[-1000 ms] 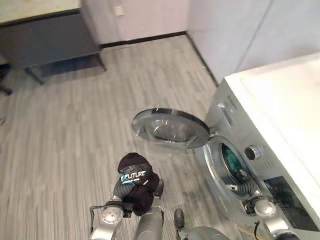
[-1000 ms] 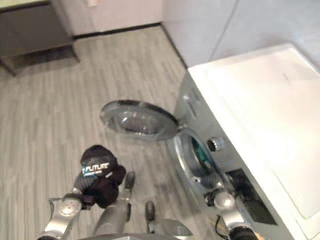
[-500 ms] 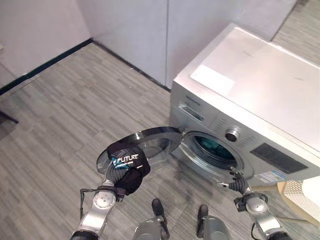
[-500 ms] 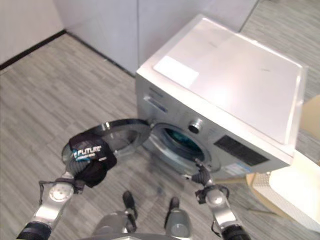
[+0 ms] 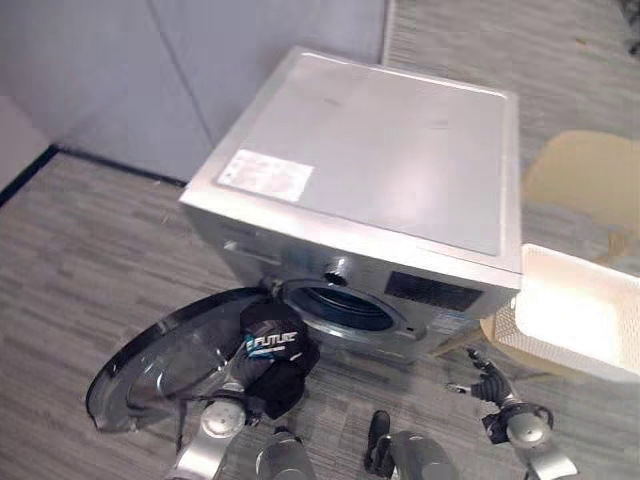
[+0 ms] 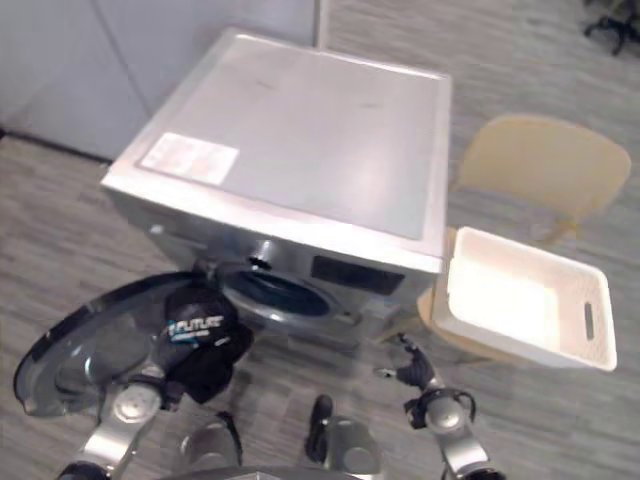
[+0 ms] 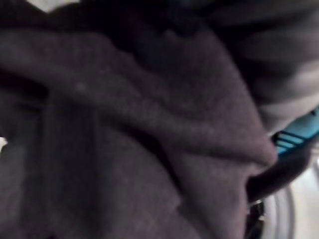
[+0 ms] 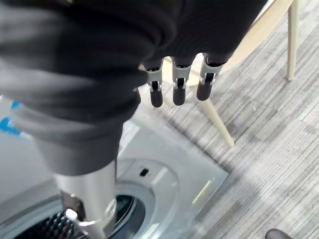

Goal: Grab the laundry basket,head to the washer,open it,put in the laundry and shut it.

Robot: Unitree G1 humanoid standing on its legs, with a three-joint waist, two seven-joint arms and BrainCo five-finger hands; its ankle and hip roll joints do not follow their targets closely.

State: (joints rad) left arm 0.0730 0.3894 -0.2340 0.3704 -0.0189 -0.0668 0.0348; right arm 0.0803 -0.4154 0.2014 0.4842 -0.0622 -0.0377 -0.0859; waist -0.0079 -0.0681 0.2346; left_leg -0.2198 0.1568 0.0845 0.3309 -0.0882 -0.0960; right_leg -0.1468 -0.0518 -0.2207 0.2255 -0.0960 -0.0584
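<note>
The silver washer [image 5: 380, 170] stands ahead with its round door [image 5: 160, 365] swung wide open to the left. Its drum opening [image 5: 335, 305] looks dark inside. My left hand [image 5: 272, 352] holds a black garment between the door and the opening, its fingers hidden. My right hand [image 5: 488, 380] hangs low in front of the washer's right corner, open, its fingers [image 8: 174, 89] straight and holding nothing. The white laundry basket [image 6: 525, 345] sits on a seat right of the washer, its inside looking bare.
A beige chair [image 5: 580, 175] carries the basket, and one of its legs [image 8: 217, 119] slants down close to my right hand. Grey plank floor [image 5: 70, 260] spreads to the left, with pale wall panels [image 5: 220, 70] behind the washer.
The camera has swung right: the washer now faces me, and the basket and chair have come into view. My left hand stays by the open door, my right hand low and open.
</note>
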